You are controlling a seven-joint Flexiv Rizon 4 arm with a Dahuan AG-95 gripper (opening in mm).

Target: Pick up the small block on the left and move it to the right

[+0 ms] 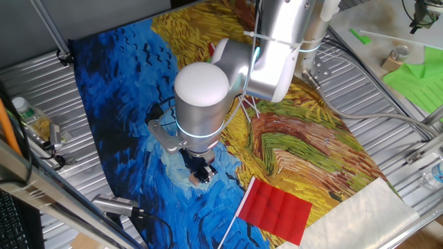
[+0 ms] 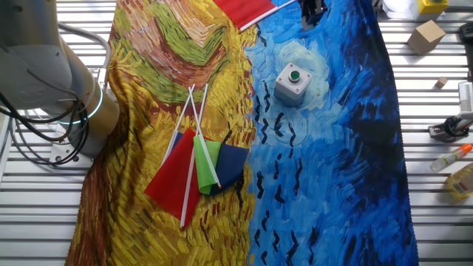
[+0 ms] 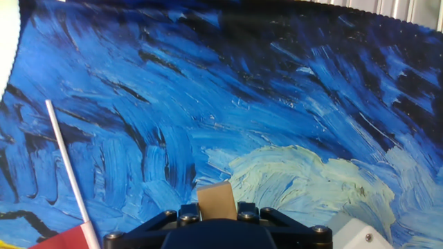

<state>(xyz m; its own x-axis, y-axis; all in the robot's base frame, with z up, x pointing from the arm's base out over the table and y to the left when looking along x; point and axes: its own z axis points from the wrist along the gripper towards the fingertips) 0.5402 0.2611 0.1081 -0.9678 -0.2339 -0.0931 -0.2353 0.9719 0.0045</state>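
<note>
The small block point(image 3: 216, 199) is a plain tan cube and sits between my two black fingers at the bottom middle of the hand view. My gripper point(image 3: 216, 209) is shut on it. In one fixed view the gripper point(image 1: 201, 173) hangs low over the blue part of the painted cloth, with the tan block point(image 1: 196, 178) at its tips. I cannot tell whether the block touches the cloth. In the other fixed view the gripper point(image 2: 312, 13) is at the top edge and the block is hidden.
A white box with a green button point(image 2: 290, 83) stands close beside the gripper and shows in the hand view point(image 3: 361, 235). A red flag point(image 1: 277, 211) lies close on the yellow side. Several folded flags point(image 2: 198, 168) lie mid-cloth. Metal racks with clutter surround the cloth.
</note>
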